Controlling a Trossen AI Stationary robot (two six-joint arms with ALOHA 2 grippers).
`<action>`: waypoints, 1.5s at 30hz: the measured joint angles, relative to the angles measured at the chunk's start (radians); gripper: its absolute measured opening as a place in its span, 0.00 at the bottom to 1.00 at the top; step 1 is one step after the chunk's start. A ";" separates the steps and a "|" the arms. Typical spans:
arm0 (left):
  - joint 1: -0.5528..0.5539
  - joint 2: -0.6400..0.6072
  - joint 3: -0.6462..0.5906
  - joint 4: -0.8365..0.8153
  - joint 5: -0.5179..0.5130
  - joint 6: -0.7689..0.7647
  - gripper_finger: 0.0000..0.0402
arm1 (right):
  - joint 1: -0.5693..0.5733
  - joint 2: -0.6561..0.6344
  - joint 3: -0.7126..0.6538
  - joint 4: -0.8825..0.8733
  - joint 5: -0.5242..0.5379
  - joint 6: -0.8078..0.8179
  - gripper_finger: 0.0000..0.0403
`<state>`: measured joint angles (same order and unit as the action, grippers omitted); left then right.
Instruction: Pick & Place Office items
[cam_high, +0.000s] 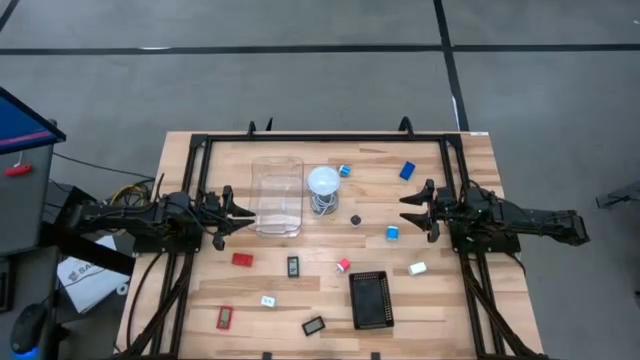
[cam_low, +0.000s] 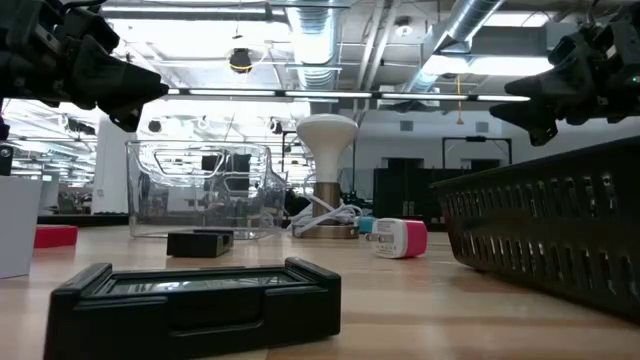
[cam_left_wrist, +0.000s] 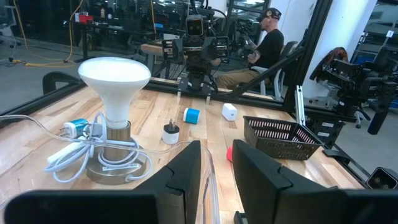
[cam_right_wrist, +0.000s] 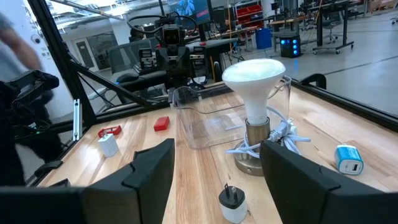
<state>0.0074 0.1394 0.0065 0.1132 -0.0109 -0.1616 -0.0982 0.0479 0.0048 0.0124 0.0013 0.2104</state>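
Plainly both pincers hover empty — left pincer (cam_high: 228, 212) barely parted, right pincer (cam_high: 412, 210) wide — and descending carelessly could topple the white-domed lamp (cam_high: 323, 181).

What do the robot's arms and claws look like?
Both arms are dark, nearly black, built from chunky jointed segments. The left gripper and the right gripper each end in two flat, blocky black fingers. No markings show on them.

Two black arms here, chunky and angular, jointed segments all matte dark; the left gripper (cam_high: 236, 214) and right gripper (cam_high: 410, 211) each show two flat fingers.
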 joint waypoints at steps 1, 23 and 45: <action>0.000 0.000 0.000 0.000 0.000 0.000 0.22 | 0.000 0.000 0.000 0.000 0.000 0.000 0.57; 0.000 0.010 0.000 0.069 -0.029 0.018 0.22 | 0.000 0.000 0.000 0.000 0.000 0.000 0.57; -0.003 0.170 0.000 0.546 0.006 -0.567 0.22 | 0.000 0.000 0.000 0.000 0.000 0.000 0.57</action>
<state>0.0048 0.3097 0.0067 0.6591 -0.0046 -0.7284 -0.0984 0.0475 0.0048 0.0120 0.0011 0.2104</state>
